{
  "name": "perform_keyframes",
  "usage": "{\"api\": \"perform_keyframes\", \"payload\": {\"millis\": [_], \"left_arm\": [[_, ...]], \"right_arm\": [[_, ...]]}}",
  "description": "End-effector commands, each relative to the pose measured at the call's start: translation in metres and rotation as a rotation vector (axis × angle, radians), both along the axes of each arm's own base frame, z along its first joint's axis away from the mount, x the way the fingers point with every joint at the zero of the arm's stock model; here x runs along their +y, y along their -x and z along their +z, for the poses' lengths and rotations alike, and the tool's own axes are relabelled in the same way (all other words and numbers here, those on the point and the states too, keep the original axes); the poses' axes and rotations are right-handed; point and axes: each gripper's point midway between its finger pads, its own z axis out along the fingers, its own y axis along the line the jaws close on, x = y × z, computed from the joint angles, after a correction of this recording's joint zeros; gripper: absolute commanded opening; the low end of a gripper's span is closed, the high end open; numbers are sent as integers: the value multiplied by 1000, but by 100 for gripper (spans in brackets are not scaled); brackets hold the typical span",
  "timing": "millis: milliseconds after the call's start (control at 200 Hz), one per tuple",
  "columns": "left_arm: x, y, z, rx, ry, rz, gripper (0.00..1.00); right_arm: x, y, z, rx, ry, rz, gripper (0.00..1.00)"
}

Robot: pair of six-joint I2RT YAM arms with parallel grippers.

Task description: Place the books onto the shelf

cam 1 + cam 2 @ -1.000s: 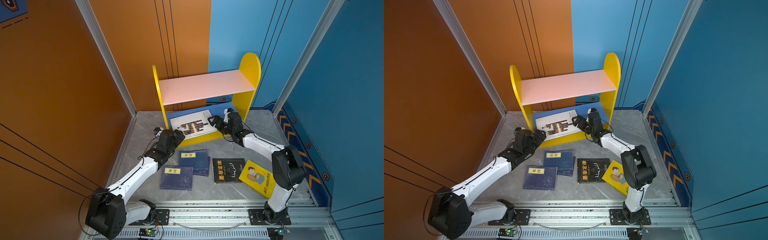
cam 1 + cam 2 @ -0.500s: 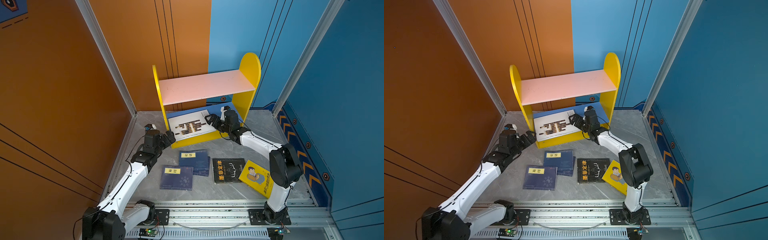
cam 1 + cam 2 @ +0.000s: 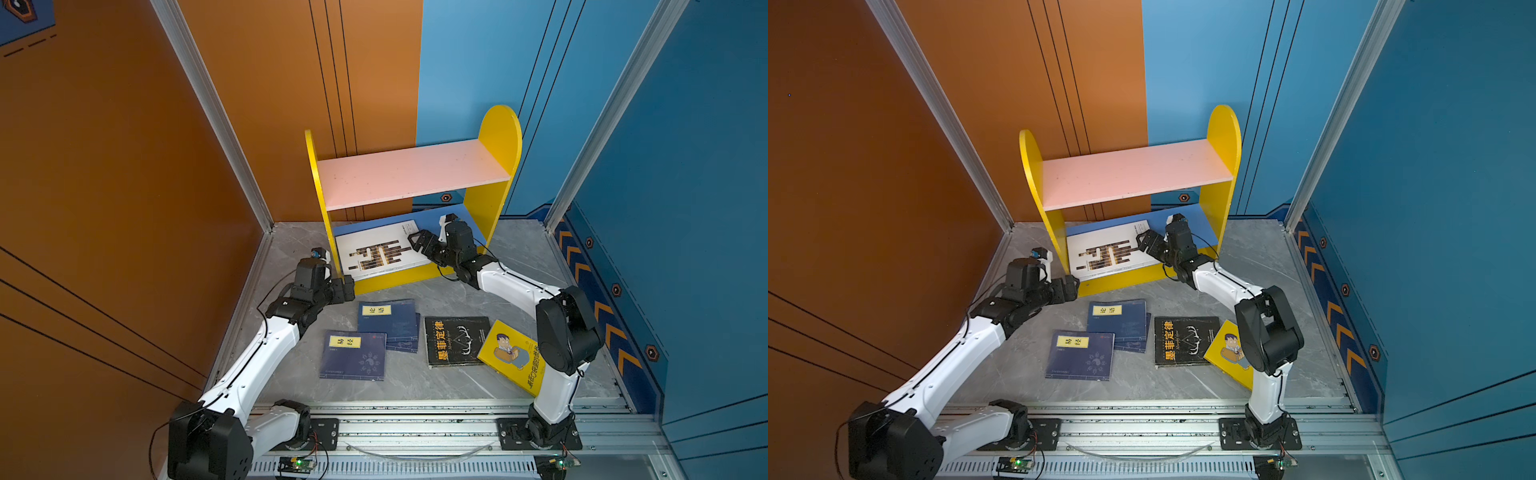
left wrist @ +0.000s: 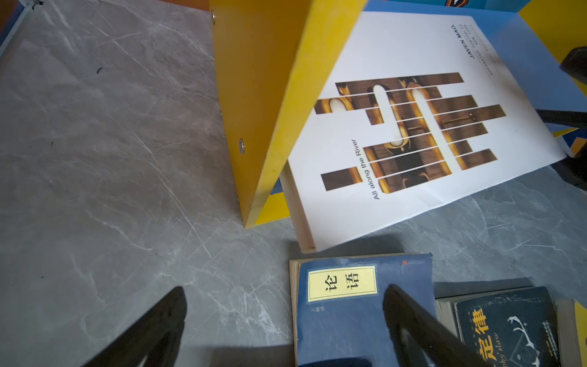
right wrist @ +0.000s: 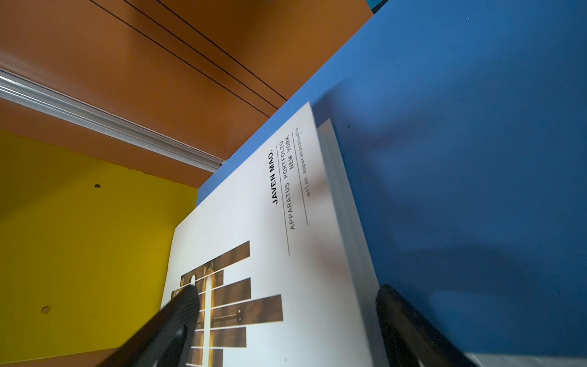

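Only the white book lies on the shelf, overhanging; navy books, black book and yellow book lie on the table, while the left gripper and right gripper have their jaws spread.

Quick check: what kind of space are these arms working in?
Likely a staged robot test booth: orange and blue wall panels, an aluminium mounting rail at the front, and a toy-like shelf on marble-look flooring.

In both top views the white book is covering the left half of the blue board and overhanging its front; the right gripper is occupying the right half, under the pink board.
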Motion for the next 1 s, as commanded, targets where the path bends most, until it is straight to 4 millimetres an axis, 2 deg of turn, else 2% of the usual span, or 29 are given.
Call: {"api": "perform_keyframes", "payload": {"millis": [0,290,406,416,456,776,996], "left_arm": [[-4,1,0,-28,-27,-63,97],[5,-23,-9,-22,-28,5,93],[14,-28,-12,-30,-27,59,87],[15,-28,-12,-30,-26,61,84],[16,-34,-4,-75,-7,73,81],[35,-34,-5,-126,68,163,74],[36,-36,-7,-131,91,161,73]], "right_arm": [[0,-6,2,-8,18,-1,89],[7,-8,4,-12,7,15,89],[12,-11,2,-9,-1,21,89],[12,-11,3,-10,-2,22,89],[15,-12,2,-11,-8,24,89],[31,-27,3,-15,-55,31,89],[35,-33,2,-15,-72,28,88]]}}
